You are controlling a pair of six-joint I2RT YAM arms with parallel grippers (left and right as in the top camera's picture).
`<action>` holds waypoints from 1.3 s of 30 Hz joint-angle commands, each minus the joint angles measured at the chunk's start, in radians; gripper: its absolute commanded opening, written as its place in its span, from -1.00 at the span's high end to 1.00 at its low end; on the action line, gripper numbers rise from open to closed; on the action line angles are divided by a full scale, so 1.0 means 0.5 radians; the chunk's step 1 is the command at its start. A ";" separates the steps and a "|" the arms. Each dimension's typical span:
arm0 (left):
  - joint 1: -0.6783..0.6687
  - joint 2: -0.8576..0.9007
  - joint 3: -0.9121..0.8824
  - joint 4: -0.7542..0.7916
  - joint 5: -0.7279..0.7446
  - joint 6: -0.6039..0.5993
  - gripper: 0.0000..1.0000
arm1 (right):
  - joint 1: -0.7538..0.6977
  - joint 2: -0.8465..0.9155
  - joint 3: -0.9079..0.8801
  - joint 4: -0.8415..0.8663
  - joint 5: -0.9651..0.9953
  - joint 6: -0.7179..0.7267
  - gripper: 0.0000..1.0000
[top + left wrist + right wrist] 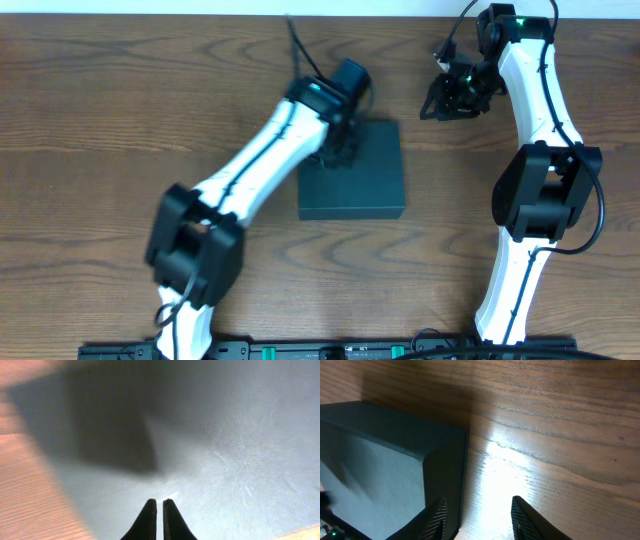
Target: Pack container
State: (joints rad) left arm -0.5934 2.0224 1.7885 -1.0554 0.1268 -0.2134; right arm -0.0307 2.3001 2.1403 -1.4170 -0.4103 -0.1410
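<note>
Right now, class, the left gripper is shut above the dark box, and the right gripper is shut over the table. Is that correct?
No. The right gripper is open, not shut: the right wrist view shows its fingers apart over the table. The left gripper is shut above the dark box.

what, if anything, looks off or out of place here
Nothing stands out. The container sits flat and closed on the table; the left gripper is shut over its lid, the right gripper open beside it.

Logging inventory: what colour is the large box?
The large matte rectangular box is dark teal-black; overhead shows best.
</note>
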 commanded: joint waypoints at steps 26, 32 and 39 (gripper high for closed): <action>0.764 -0.474 0.096 -0.004 -0.031 -0.019 -0.97 | -0.010 -0.011 0.645 0.027 0.864 0.153 -0.98; 0.764 -0.474 0.096 -0.004 -0.031 -0.019 -0.97 | -0.010 -0.011 0.645 0.027 0.864 0.153 -0.98; 0.764 -0.474 0.096 -0.004 -0.031 -0.019 -0.97 | -0.011 -0.011 0.645 0.027 0.864 0.153 -0.98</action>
State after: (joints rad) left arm -0.2127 1.7824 1.8294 -1.0512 0.1196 -0.2249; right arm -0.0315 2.3001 2.4454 -1.4017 0.0093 -0.0799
